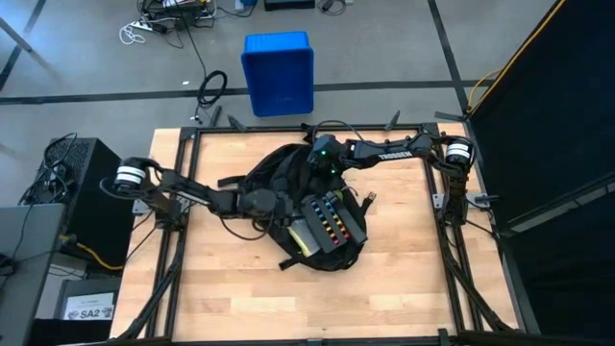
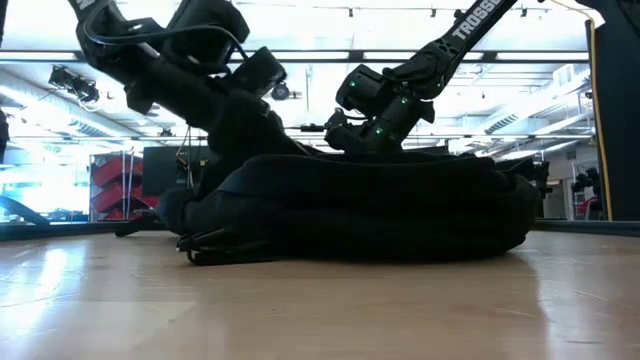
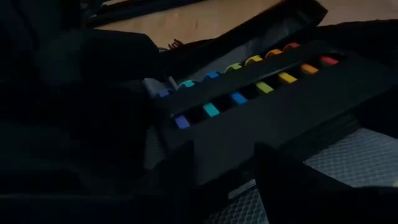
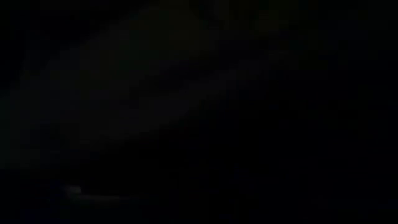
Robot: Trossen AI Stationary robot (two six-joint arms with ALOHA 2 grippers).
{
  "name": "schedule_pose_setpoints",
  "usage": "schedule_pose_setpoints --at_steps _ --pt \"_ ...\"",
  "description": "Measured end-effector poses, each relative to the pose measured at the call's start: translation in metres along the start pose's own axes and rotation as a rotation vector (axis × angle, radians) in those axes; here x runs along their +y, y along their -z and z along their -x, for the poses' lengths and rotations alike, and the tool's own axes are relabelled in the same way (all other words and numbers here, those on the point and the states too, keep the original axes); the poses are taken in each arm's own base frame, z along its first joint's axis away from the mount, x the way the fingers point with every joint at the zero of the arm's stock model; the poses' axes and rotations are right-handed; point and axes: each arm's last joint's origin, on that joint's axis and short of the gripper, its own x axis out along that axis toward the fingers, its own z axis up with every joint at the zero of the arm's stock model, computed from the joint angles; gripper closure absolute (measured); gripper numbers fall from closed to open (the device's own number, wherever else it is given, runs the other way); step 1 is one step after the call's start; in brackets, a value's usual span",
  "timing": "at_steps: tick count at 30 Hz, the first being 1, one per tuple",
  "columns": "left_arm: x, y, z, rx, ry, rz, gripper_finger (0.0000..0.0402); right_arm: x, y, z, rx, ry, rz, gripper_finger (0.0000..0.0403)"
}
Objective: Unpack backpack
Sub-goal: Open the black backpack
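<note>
**Black backpack lying open on the table**

The backpack (image 1: 288, 197) is large, black and soft, lying flat near the middle of the wooden table. Its main compartment gapes open on the side toward the table's right, showing a dark case with two rows of coloured tabs (blue through green and yellow to red). From table height it reads as a low, rounded mound (image 2: 360, 205).

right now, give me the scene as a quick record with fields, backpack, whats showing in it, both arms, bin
backpack: black backpack lying flat, mid table, opened
contents showing: dark case with rows of coloured tabs, lying in the opening, with a yellow-green item beside it
left gripper: at the bag's left side, near the case; grip unclear
right gripper: shut, at the bag's far edge, its camera dark
blue bin: on the floor beyond the table
</note>
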Motion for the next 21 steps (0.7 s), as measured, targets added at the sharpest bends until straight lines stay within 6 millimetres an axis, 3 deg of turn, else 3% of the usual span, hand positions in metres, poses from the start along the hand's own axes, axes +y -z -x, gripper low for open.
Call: schedule_pose_setpoints --at_steps 4,7,14,17,21 --pt "-0.001 0.002 -0.003 -0.004 -0.034 -0.003 0.0266 0.001 -0.001 0.002 0.000 -0.026 -0.004 0.0397" --pt "-0.001 0.002 -0.003 -0.003 -0.043 0.000 0.0266 0.009 -0.003 0.015 0.007 -0.080 0.003 0.0395" --pt "0.000 0.002 -0.003 -0.007 -0.057 0.003 0.0266 0.039 -0.019 0.081 -0.107 -0.050 0.092 0.0399" --pt "0.000 0.002 -0.003 -0.007 -0.059 0.003 0.0266 0.048 -0.019 0.109 -0.136 -0.011 0.115 0.0400" --pt "0.000 0.002 -0.003 -0.009 -0.059 0.004 0.0266 0.066 -0.008 0.130 -0.072 0.015 0.136 0.0394"
